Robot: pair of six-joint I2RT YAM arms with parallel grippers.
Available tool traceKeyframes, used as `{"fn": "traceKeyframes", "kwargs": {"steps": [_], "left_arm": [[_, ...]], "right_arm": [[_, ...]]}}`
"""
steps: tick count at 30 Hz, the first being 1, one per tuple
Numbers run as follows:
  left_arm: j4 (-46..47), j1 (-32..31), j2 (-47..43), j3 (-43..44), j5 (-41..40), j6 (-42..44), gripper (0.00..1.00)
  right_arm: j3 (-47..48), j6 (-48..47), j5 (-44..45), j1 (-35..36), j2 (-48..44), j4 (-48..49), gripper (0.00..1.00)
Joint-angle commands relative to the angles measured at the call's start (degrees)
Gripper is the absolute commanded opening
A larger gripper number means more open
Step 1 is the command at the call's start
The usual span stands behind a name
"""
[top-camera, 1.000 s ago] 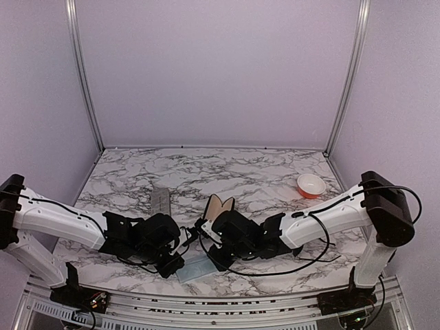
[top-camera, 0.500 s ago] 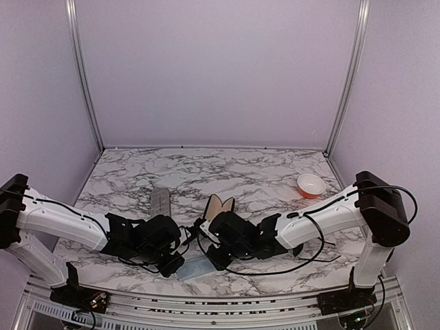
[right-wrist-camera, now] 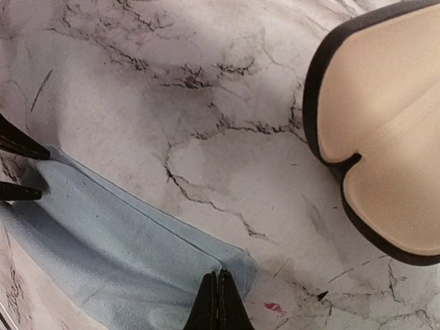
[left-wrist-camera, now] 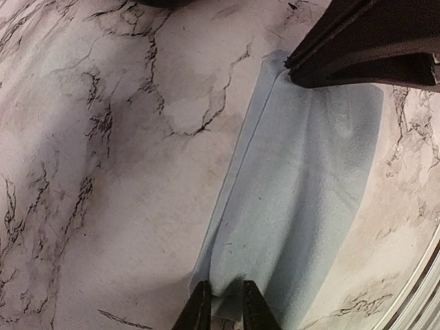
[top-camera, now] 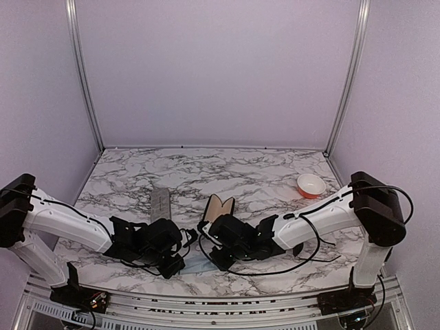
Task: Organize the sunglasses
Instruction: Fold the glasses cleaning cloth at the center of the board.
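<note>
The sunglasses do not show in either wrist view, and I cannot make them out in the top view. A light blue cloth [left-wrist-camera: 309, 179] lies folded on the marble between the two grippers. My left gripper [left-wrist-camera: 221, 306] stands at one end of it, its fingertips slightly apart with the cloth's edge puckered loosely between them. At the opposite corner, my right gripper [right-wrist-camera: 218, 302] is shut on the cloth [right-wrist-camera: 117, 254]. From above, both grippers [top-camera: 175, 265] [top-camera: 218, 258] sit low near the front edge with the cloth [top-camera: 194, 265] between them.
An open black oval case [right-wrist-camera: 385, 124] with a beige lining lies just beyond the right gripper, also visible from above [top-camera: 220, 206]. A grey rectangular case [top-camera: 160, 203] lies further left. A red-and-white bowl [top-camera: 311, 185] stands at the back right.
The right gripper has slid left, toward the left gripper, and less of the cloth shows from above. The left gripper's fingers have parted a little.
</note>
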Motion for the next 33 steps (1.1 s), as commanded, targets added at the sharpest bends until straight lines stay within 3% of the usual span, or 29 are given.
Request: {"fn": "traceKeyframes", "kwargs": {"steps": [1,5,10,20,22,25,31,33], "left_arm": [[-1.89,0.49,0.98,-1.27,-0.43,-0.37,0.22],[-1.98,0.49,-1.33,-1.58,-0.98,-0.64,0.36],[-3.02,0.74,-5.46,-1.72,-3.34,-1.16,0.49],[-5.81,1.32,-14.21,-1.84,-13.15,-2.61,0.63],[-6.01,1.46,-16.37,-2.29,-16.13,-2.89,0.72],[-5.76,1.48,-19.93,-3.74,-22.03,-4.15,0.98],[-5.0,1.51,-29.49,-7.71,-35.75,-6.07,0.99],[-3.08,1.5,-33.57,-10.16,-36.27,-5.79,0.99]], "right_arm": [[1.1,0.17,2.04,0.22,1.14,-1.56,0.0],[1.16,0.52,2.73,0.26,0.89,-1.62,0.03],[1.72,0.82,3.77,0.27,0.55,-2.28,0.16],[2.55,0.83,5.79,0.31,-1.9,-3.19,0.39],[2.37,0.89,6.43,0.37,-2.76,-3.35,0.45],[2.07,0.86,7.45,0.35,-4.14,-3.45,0.53],[1.65,0.83,9.59,0.35,-6.27,-4.48,0.64],[1.09,1.01,10.35,0.31,-7.16,-4.73,0.67]]}}
